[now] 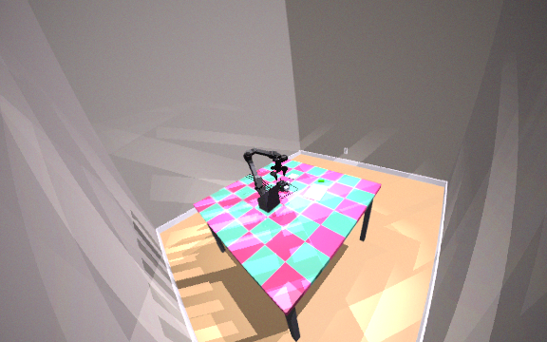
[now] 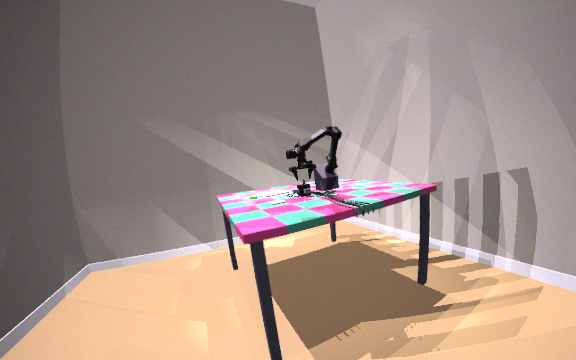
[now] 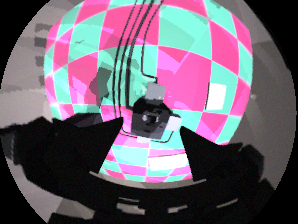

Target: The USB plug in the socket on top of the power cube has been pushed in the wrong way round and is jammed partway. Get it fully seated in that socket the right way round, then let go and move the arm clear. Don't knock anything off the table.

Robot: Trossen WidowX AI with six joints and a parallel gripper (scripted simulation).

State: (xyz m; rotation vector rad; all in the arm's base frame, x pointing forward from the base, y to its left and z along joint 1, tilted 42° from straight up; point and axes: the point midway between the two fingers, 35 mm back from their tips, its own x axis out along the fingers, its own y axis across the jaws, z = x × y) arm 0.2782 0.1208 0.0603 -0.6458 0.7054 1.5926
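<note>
The dark power cube [image 1: 283, 187] [image 2: 303, 190] [image 3: 143, 128] stands on the checkered table near the arm's base. The USB plug [image 2: 303, 182] [image 3: 151, 118] sticks up from its top; it is small and dark with a greyish top in the wrist view. Which way round it sits and how deep it is cannot be told. My gripper [image 1: 279, 177] [image 2: 303, 178] [image 3: 152, 124] is open and empty, pointing down above the cube. In the wrist view the plug lies between the two fingertips, which are higher than it.
Light plugs [image 3: 156, 91] [image 3: 175, 123] sit at the cube's sides. Black cables [image 3: 128, 75] run away from it over the table. A green block [image 1: 321, 180] [image 2: 253, 198] and a white flat sheet [image 1: 315, 192] [image 2: 277, 202] lie beyond. The arm's base [image 1: 269, 200] [image 2: 326, 180] stands close by.
</note>
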